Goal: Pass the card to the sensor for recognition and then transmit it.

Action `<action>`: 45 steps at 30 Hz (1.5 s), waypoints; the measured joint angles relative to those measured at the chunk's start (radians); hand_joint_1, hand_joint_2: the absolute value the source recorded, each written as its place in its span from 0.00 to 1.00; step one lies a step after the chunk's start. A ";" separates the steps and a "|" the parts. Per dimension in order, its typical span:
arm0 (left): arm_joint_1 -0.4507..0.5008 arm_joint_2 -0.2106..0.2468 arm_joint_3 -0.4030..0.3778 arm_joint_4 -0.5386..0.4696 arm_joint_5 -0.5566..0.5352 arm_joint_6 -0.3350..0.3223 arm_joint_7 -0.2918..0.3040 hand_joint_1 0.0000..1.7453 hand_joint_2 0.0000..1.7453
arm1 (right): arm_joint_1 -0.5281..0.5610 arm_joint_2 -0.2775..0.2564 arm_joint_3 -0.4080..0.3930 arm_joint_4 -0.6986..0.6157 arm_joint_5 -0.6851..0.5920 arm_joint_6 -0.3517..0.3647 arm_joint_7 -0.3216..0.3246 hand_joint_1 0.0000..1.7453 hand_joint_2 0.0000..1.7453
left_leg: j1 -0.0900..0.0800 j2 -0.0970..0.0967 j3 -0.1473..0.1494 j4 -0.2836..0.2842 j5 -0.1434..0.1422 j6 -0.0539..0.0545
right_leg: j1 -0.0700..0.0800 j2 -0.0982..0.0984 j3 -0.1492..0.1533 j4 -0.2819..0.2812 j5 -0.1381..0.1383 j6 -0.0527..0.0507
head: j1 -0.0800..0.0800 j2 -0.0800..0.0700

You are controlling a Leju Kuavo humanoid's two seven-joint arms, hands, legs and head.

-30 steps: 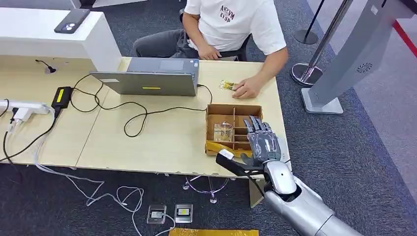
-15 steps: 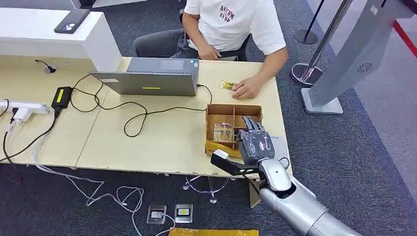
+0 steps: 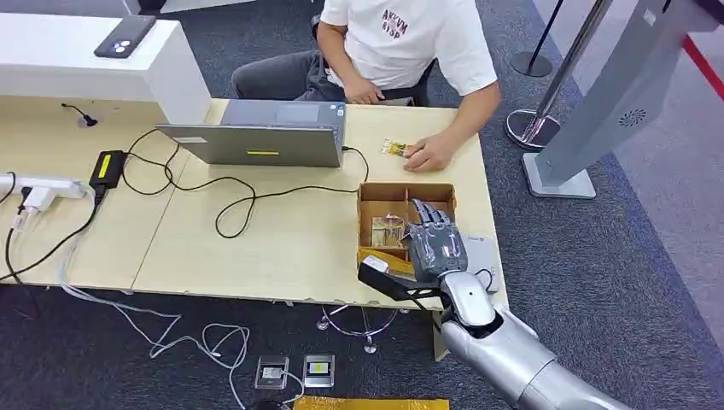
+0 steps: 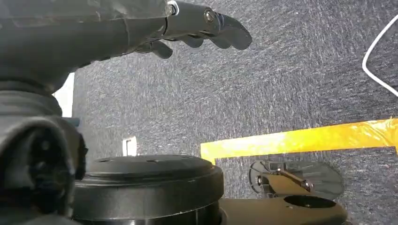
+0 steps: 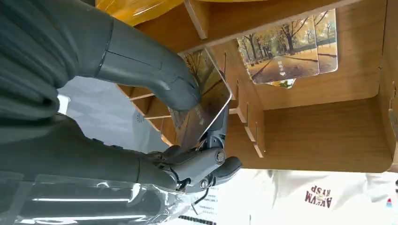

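Over the divided wooden box (image 3: 405, 224) at the bench's (image 3: 256, 248) near right corner, the robot's right hand (image 3: 435, 248) pinches a card (image 5: 202, 101) between thumb and fingers, just above the slots. Thin, stiff, light and probably slick, it seems best held by its edges. The left hand (image 4: 141, 23) hangs over carpet, fingers stretched out, holding nothing.

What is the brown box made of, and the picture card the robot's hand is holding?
The box looks like thin unpainted wood or fibreboard: matte brown, with slotted dividers. The card in the right hand seems glossy plastic or coated paper, with a shiny printed tree scene.
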 joint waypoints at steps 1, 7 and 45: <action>0.000 0.000 -0.004 0.000 0.000 0.000 0.000 0.00 0.00 | 0.000 0.001 0.000 0.002 0.000 0.000 0.000 1.00 1.00 | 0.000 0.000 0.000 0.000 0.000 0.000 | 0.000 0.000 0.000 0.000 0.000 0.000 | 0.000 0.000; -0.002 0.000 -0.019 0.000 0.000 -0.004 0.000 0.00 0.00 | -0.002 0.007 0.000 0.011 0.000 -0.003 -0.001 1.00 1.00 | 0.000 0.000 0.000 0.000 0.000 0.000 | 0.000 0.000 0.000 0.000 0.000 0.000 | 0.000 0.000; -0.036 -0.037 -0.436 -0.039 0.000 -0.108 0.114 0.00 0.00 | -0.340 -0.008 -0.080 -0.061 0.038 -0.029 0.052 1.00 1.00 | 0.000 0.000 0.000 0.000 0.000 0.000 | 0.000 0.002 0.000 0.000 0.001 0.000 | 0.000 0.000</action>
